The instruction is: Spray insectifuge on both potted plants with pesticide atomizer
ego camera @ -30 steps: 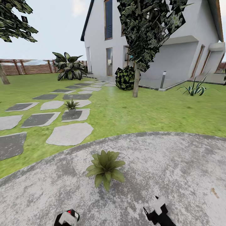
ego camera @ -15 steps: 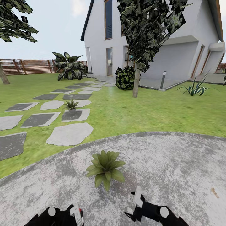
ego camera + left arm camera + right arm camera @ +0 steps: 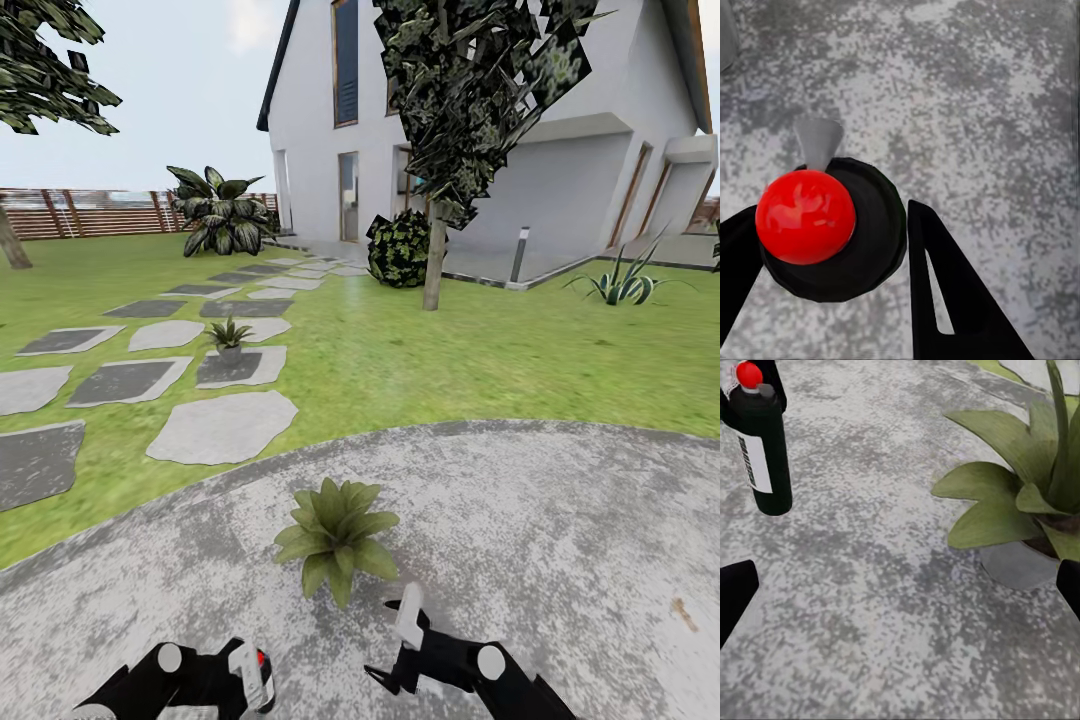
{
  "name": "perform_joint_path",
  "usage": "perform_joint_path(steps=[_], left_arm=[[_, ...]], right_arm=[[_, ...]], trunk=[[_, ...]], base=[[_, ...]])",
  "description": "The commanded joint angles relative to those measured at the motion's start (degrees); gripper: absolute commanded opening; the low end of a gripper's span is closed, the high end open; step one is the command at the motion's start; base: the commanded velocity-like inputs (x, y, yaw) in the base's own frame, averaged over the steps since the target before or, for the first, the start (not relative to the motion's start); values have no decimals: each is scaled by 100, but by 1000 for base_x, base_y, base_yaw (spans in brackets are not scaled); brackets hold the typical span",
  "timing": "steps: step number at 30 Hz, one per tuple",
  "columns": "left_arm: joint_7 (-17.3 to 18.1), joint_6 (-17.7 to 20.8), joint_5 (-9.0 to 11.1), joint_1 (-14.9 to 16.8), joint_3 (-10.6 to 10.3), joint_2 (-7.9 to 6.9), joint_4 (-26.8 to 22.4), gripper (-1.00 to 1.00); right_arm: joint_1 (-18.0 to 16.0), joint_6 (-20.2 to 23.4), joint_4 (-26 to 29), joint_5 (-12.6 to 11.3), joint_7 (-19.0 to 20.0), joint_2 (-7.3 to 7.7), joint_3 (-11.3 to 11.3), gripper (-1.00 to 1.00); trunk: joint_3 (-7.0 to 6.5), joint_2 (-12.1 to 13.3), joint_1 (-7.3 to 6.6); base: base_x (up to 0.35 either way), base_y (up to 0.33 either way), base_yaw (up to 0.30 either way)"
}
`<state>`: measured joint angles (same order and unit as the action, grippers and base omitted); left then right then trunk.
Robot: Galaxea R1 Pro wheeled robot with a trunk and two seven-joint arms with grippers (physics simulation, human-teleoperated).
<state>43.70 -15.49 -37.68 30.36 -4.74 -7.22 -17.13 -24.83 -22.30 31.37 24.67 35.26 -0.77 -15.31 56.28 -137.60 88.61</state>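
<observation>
We see the left tool (image 3: 245, 680) closed around the pesticide atomizer (image 3: 761, 442), holding it upright above the paved patch (image 3: 560, 520). Right tool (image 3: 395, 640) spread wide, holding nothing, near potted plant (image 3: 335, 535). Second potted plant (image 3: 229, 338) sits on stepping stones (image 3: 225, 425).

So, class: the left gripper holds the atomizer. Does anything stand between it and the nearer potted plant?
Nothing visible does. Between the pesticide atomizer in the left gripper and the nearer potted plant lies bare grey paving.
</observation>
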Motion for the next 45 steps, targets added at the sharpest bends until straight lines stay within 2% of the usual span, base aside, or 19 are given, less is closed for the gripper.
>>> perform_joint_path(steps=[1, 5, 11, 12, 16, 19, 22, 24, 29, 34, 41, 45], left_arm=[[31, -30, -22, 2, -35, 3, -42, -100], [169, -40, -34, 4, -43, 19, -171, -100], [377, -36, -188, 5, -198, 59, -332, -100], [412, -36, -224, 9, -232, 66, -336, -100], [478, -41, -279, 14, -365, 89, -368, -100], [480, -41, -282, 14, -382, 116, -433, -100], [481, -42, -300, 14, -392, 190, -453, -100], [481, -35, -424, 19, -395, 281, -462, -100], [482, -20, -666, 66, -393, 399, -465, -100], [482, -16, -707, 199, -388, 448, -451, -100], [482, -15, -720, 215, -390, 505, -455, -100], [482, -24, -802, 216, -387, 562, -455, -100]], right_arm=[[-3, -35, 1, 65, -5, -35, 10, 100], [-4, -30, 5, 79, 5, -160, -5, 100], [-10, -29, 16, 86, 9, -176, -22, 100], [-16, -29, 17, 88, 12, -177, -23, -100], [-21, -35, 18, 90, 15, -178, -27, -100], [-26, -34, 18, 90, 16, -182, -30, -100], [-32, -30, 18, 92, 17, -186, -32, -100], [-50, -29, 23, 97, 22, -194, -41, -100], [-70, -29, 27, 342, 18, -217, -346, -100], [-74, -29, 27, 464, 17, -366, -462, -100], [-74, -29, 29, 477, 16, -396, -472, -100], [-74, -29, 33, 477, 16, -398, -473, -100]], trunk=[[5, -2, -1], [5, -2, -1], [5, -2, -1], [5, -2, -1], [5, -2, -1], [5, -2, -1], [5, -2, -1], [5, -2, -1], [5, -2, -1], [5, -2, -1], [5, -2, -1], [5, -2, -1]], base=[[0, 0, 0], [0, 0, 0], [0, 0, 0], [0, 0, 0], [0, 0, 0], [0, 0, 0], [0, 0, 0], [0, 0, 0], [0, 0, 0], [0, 0, 0], [0, 0, 0], [0, 0, 0]])
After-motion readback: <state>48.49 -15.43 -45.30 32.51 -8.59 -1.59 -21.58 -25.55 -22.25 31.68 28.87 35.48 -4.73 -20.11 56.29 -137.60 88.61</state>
